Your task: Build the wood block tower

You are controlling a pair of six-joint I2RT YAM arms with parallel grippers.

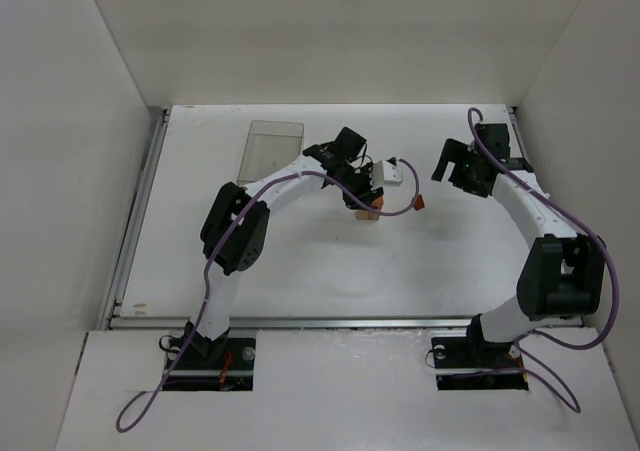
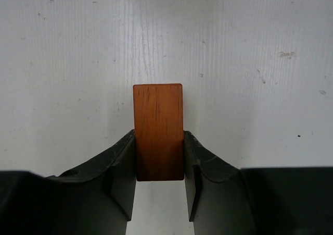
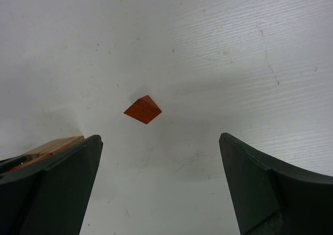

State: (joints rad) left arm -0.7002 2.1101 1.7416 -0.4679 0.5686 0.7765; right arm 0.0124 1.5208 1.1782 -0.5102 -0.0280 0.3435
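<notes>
1. Left claw [image 2: 159, 141] clamps the block [image 2: 158, 120] at the tower [image 1: 370, 214], mid-bench [image 2: 62, 63]. Set it down square and let go gently.
2. Right claw [image 3: 160, 138] is wide and empty. The wedge [image 3: 142, 110] lies ahead, nearer the right edge. Centre on it before closing.

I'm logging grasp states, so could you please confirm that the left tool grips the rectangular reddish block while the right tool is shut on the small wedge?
Not quite. The left tool does grip the rectangular reddish block, but the right tool is open. The right wrist view shows the small wedge lying free on the table ahead of it, untouched.
</notes>
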